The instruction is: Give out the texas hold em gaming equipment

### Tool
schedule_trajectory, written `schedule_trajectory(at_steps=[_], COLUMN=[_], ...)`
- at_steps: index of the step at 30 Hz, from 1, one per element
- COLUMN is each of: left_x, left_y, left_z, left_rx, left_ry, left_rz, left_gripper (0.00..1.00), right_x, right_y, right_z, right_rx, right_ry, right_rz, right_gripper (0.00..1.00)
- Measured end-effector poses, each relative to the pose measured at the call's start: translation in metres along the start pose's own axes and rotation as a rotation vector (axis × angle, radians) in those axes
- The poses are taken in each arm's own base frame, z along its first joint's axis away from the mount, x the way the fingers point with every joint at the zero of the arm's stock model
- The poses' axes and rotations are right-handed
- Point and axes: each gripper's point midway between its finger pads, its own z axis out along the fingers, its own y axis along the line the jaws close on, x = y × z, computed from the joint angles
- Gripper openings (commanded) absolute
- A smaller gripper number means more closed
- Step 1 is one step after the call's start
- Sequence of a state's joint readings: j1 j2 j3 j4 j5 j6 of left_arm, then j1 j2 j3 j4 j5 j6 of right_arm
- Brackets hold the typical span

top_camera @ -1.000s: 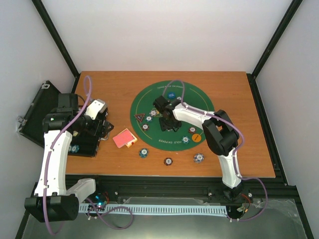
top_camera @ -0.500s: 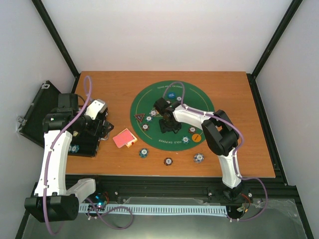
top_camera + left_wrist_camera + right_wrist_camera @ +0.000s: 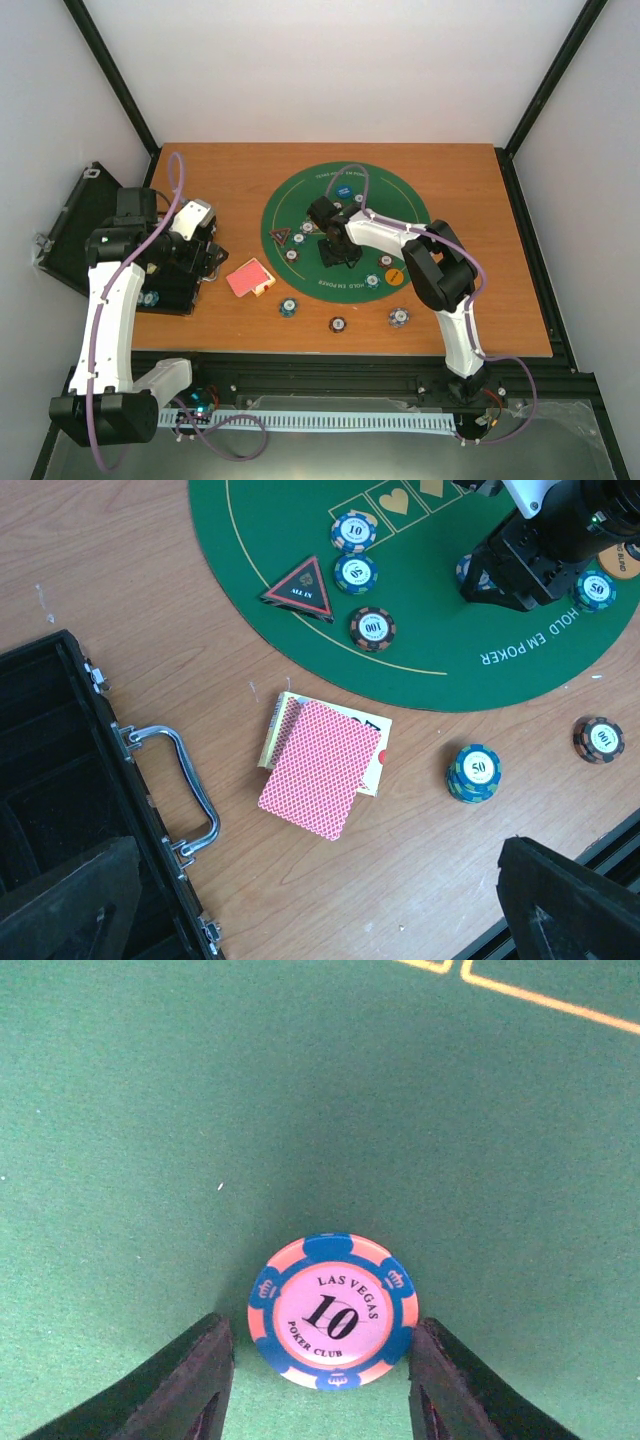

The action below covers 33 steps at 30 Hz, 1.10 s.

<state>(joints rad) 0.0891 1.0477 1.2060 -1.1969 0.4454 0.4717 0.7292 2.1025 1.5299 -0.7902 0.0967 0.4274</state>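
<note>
My right tool [image 3: 320,1330] sits half open around the 10 chip [image 3: 333,1310], which lies flat on the green mat [image 3: 150,1110] mid-bench, so I can pinch it. My left tool [image 3: 320,905] hangs wide near the left edge, out of the way.

Blue-and-pink "10" chip [image 3: 333,1311] flat on green mat [image 3: 150,1110]; red-backed cards [image 3: 322,768] askew on table [image 3: 150,580], striped chips [image 3: 473,772] nearby.
</note>
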Motion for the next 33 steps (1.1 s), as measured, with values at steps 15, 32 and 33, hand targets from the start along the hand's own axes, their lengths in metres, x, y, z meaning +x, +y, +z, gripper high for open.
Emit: schedule_trajectory(at_steps=[15, 32, 33], left_x=[0.002, 0.003, 0.003], left_y=[0.0, 0.001, 0.002], left_z=[0.0, 0.0, 0.0], left_rx=[-0.005, -0.012, -0.012], left_ry=[0.004, 0.007, 0.008], left_rz=[0.0, 0.008, 0.008], left_gripper=[1.0, 1.0, 1.0], right_x=[-0.002, -0.07, -0.082], right_y=[-0.002, -0.04, -0.047], right_z=[0.001, -0.042, -0.045], right_rx=[-0.006, 0.014, 0.013], right_ry=[-0.013, -0.122, -0.141], right_rz=[0.008, 0.067, 0.081], right_gripper=[0.28, 0.55, 0.55])
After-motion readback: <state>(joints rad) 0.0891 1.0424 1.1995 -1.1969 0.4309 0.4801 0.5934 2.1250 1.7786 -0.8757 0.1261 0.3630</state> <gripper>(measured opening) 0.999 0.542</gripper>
